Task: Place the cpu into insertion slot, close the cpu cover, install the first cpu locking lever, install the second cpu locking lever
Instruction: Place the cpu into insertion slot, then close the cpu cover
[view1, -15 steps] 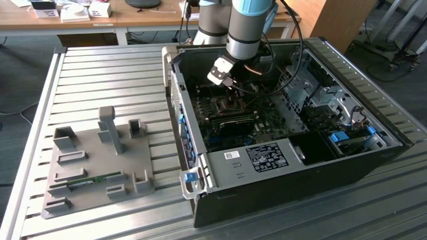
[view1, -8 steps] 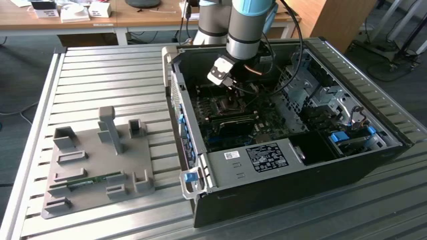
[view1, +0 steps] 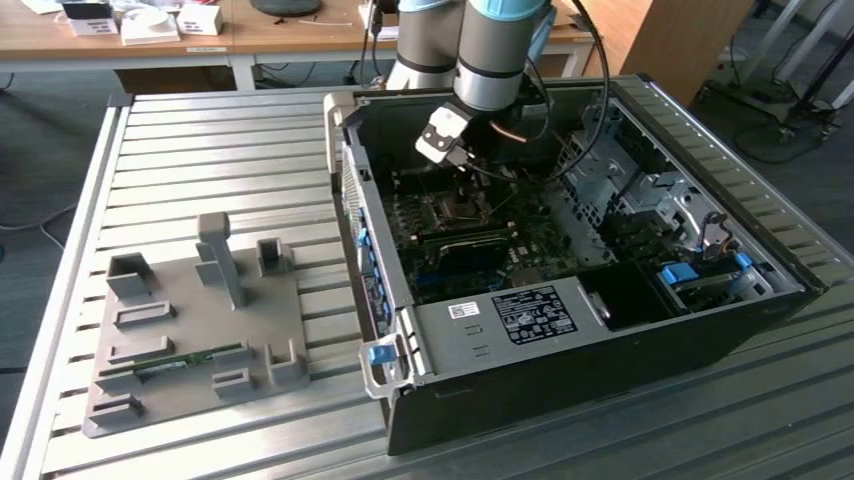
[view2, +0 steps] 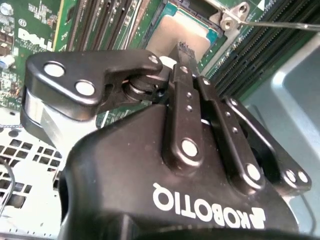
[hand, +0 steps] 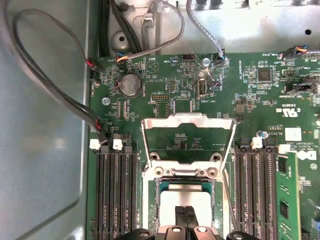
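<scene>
The cpu lies flat in the insertion slot, its pale silver-grey face up; it also shows in the second wrist view. The cpu cover, a silver frame with a cut-out centre, stands raised on its hinge at the slot's far edge. My gripper is shut, its black fingertips pressed together right over the cpu's face, with nothing visibly between them. In the exterior view the gripper reaches down into the open computer case above the slot. A thin wire locking lever runs beside the slot.
Long black memory slots flank the socket on both sides, with a green card standing in one. Cables run along the case wall. On the table to the exterior view's left sits a grey fixture.
</scene>
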